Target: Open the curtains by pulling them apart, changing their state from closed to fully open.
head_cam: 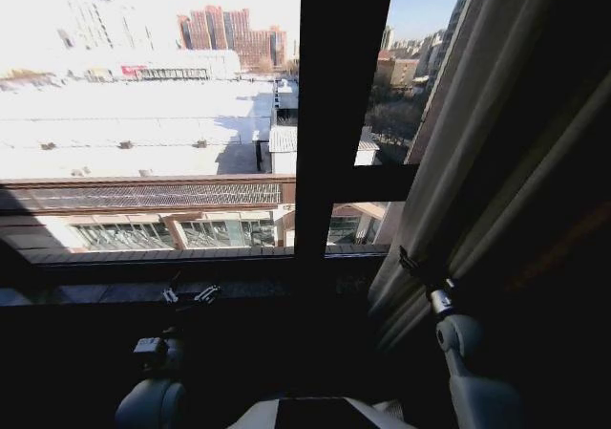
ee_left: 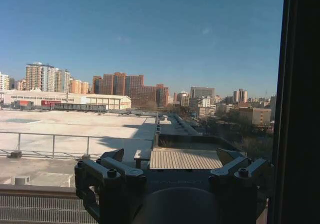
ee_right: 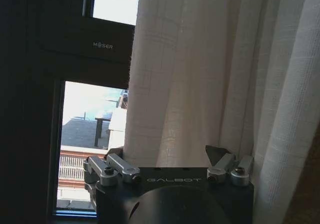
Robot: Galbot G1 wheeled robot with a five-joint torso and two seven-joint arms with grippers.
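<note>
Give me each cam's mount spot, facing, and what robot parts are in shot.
Head: on the head, looking down at the window frame; both arms, left gripper, right gripper at the curtain.
Left wrist: facing out at the city; own open fingers.
Right wrist: facing the curtain; own open fingers.
Shared: curtain and frame, in the head and right wrist views.

black window frame, snowy rooftop, distant buildings

Pale grey rounded arms; black gripper bodies marked GALBOT, silver screwed finger links.
</note>
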